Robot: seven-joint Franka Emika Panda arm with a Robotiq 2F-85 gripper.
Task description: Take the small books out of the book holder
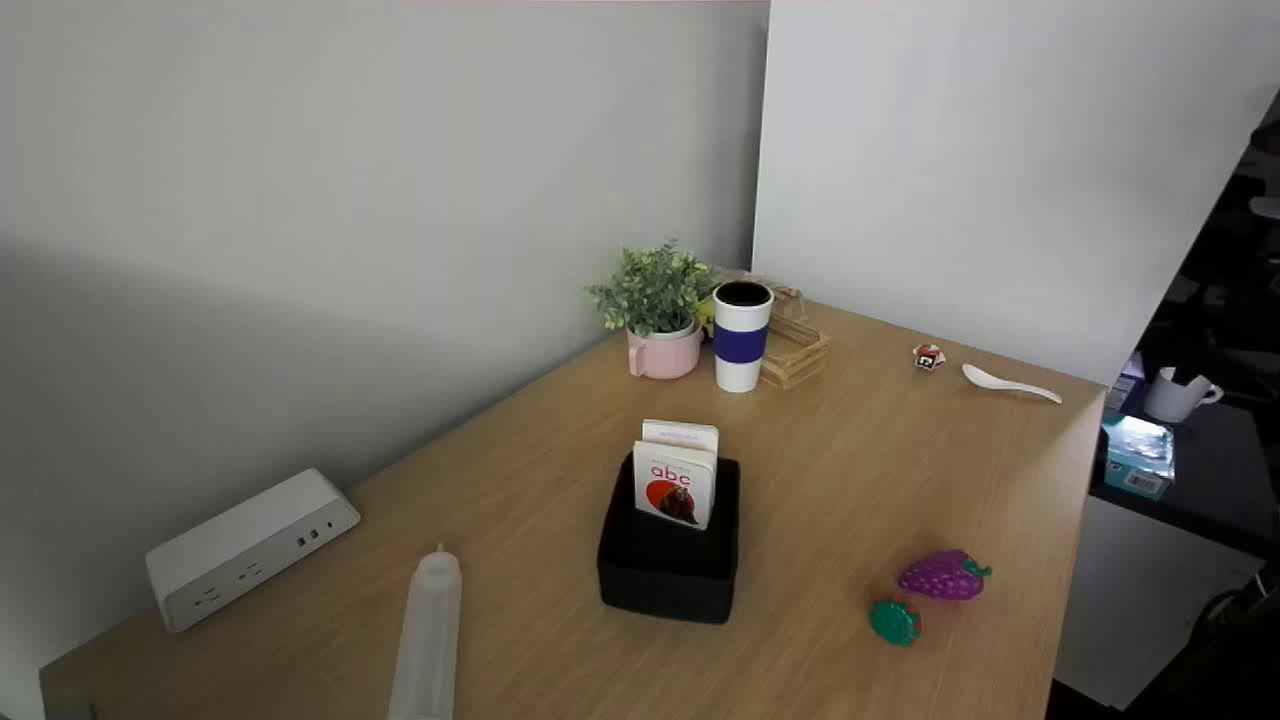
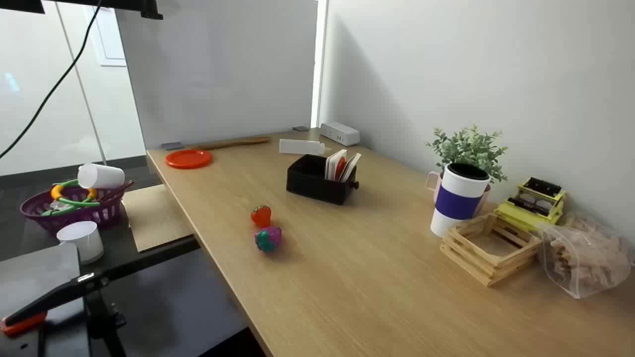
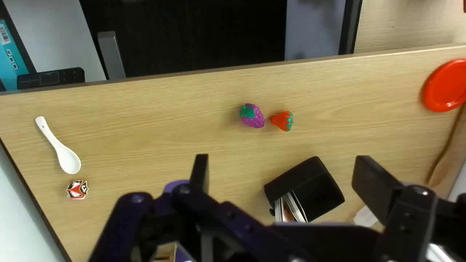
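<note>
The small books stand in the black book holder, which shows in both exterior views and in the wrist view. The front book has "abc" and a red picture on its white cover. Another white book stands behind it. In an exterior view the books lean apart at one end of the holder. In the wrist view their edges show, partly hidden by the gripper body. My gripper is open and empty, above the table, with the holder seen between its fingers. Neither exterior view shows the gripper.
Near the holder are a toy grape bunch and a toy strawberry. A white cup with a blue band, a potted plant and a wooden crate stand together. A clear bottle and white power box lie along the other side.
</note>
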